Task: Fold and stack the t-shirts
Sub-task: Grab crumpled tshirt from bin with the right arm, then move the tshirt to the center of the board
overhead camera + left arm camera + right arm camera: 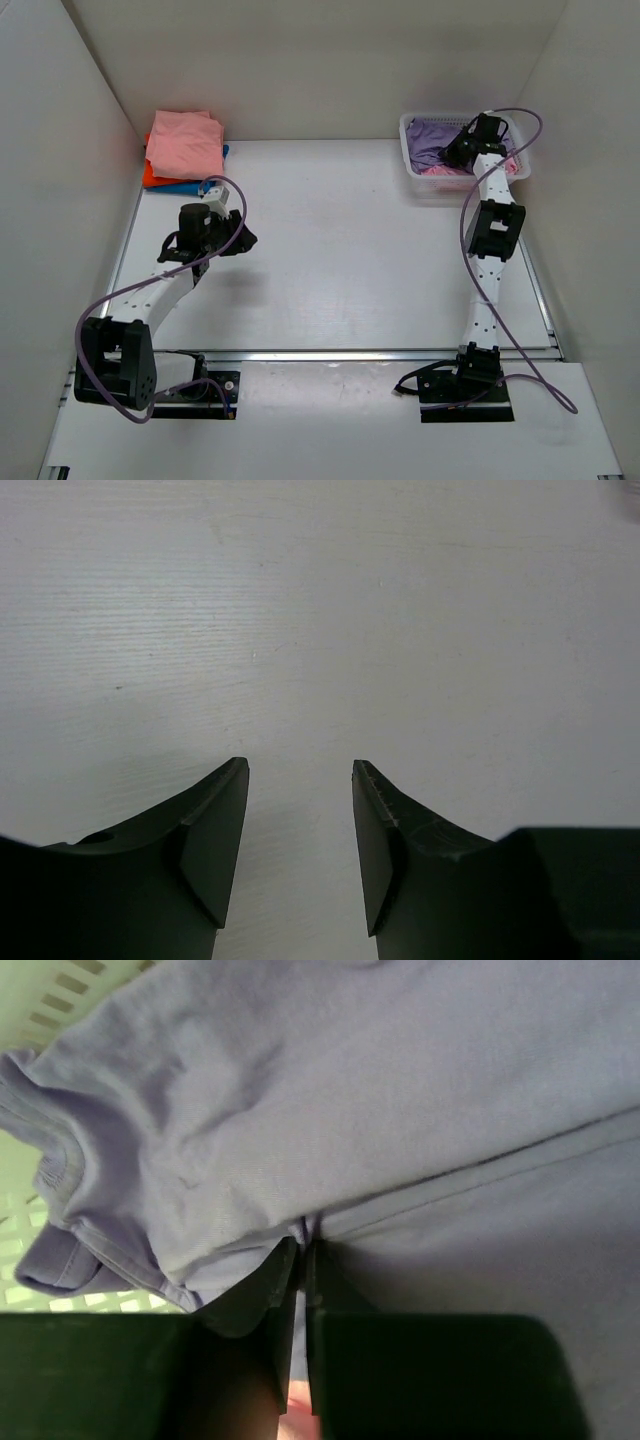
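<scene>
A lavender-purple t-shirt (pixel 432 138) lies crumpled in the white mesh basket (pixel 410 150) at the back right, over a brighter pink one (pixel 447 171). My right gripper (pixel 306 1245) is down in the basket, shut on a pinched fold of the lavender t-shirt (pixel 330 1100). At the back left a salmon-pink t-shirt (pixel 185 142) tops a folded stack, with orange-red (pixel 152 176) and blue (pixel 185 186) edges showing under it. My left gripper (pixel 300 770) hovers over bare table just in front of that stack, open and holding nothing.
White walls close in the table on the left, back and right. The basket's slotted wall (pixel 60 990) shows at the upper left of the right wrist view. Purple cables loop off both arms.
</scene>
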`<state>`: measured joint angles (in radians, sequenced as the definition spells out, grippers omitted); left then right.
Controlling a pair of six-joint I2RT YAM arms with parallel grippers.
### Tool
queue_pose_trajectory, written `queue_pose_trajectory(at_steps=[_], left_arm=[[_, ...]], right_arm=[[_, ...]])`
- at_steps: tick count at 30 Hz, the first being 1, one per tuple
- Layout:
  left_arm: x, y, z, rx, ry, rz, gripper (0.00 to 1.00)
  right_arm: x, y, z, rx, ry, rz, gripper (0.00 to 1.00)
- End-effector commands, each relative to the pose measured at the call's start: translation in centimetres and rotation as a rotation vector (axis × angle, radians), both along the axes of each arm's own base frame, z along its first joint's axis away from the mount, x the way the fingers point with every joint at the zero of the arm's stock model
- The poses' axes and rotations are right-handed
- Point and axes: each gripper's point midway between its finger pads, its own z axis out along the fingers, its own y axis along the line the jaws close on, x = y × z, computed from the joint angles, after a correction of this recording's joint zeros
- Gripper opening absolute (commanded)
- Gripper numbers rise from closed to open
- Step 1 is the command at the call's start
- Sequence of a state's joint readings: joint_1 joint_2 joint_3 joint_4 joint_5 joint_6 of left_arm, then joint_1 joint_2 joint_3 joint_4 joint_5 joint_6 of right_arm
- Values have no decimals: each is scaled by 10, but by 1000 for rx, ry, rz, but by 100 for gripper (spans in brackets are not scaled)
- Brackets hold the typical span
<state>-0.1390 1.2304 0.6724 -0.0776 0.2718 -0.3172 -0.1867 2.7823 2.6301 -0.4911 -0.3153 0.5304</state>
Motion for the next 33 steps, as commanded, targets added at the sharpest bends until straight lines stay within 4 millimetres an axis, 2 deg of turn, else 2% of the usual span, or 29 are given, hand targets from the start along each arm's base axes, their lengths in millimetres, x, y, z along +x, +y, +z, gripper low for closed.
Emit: queue_pose_trajectory(at_steps=[1,4,5,7,8,9,10,15,17,18,20,21,22,23,24,25,26,27,28,29,30,31,32,33], left_arm=[[8,-4,16,-20,-38,-13,56],[9,-1,13,-18,-34,-1,57],[9,-4,15,-18,-39,-11,56],[9,-4,15,-19,-40,-10,56],[11,-4,18,-22,-48,-7,56],[9,-5,16,-24,-43,-11,56],[9,-6,16,-25,-43,-10,56],[7,-11,20,-40,-58,-22,56],[5,-12,23,-49,-64,-24,56],[4,-14,26,-50,-75,-27,56],[0,-15,31,-65,-95,-26,57],[-2,-17,29,-70,-95,-33,56],[-5,-16,30,-74,-100,-31,56],[-11,-17,29,-90,-93,-30,55],[-13,-17,31,-104,-97,-29,55],[-16,-18,37,-118,-108,-34,51],[-16,-14,52,-128,-155,-18,44],[-16,-9,60,-129,-183,2,42],[-20,-6,78,-136,-227,14,40],[-22,-4,90,-121,-249,10,41],[-24,-5,99,-106,-276,-3,43],[-26,-7,108,-107,-285,-11,44],[-28,-5,119,-113,-308,-3,45],[-30,-5,131,-115,-340,-10,44]], right_arm=[[-10,1,-25,34,59,27,0],[-2,14,-7,68,-25,112,0],[3,14,9,93,-80,144,0],[11,16,52,127,-182,177,0],[12,16,64,123,-209,186,0],[12,10,91,121,-256,187,0],[12,7,108,115,-297,196,0],[-8,24,208,86,-458,296,0],[-20,39,252,53,-534,344,0],[-35,48,287,35,-579,372,0],[-58,64,333,3,-642,409,0],[-65,74,342,-14,-656,437,0],[-80,87,367,-42,-697,466,0],[-98,92,396,-80,-741,472,0],[-112,110,410,-89,-757,501,0],[-135,122,442,-126,-819,519,0],[-161,129,471,-169,-865,517,0],[-169,143,472,-176,-855,525,0],[-202,159,504,-220,-929,543,0],[-232,173,523,-248,-973,545,0],[-254,176,531,-267,-999,533,0],[-268,190,533,-267,-1023,555,0],[-295,200,540,-265,-1065,556,0],[-313,198,543,-286,-1087,525,0]])
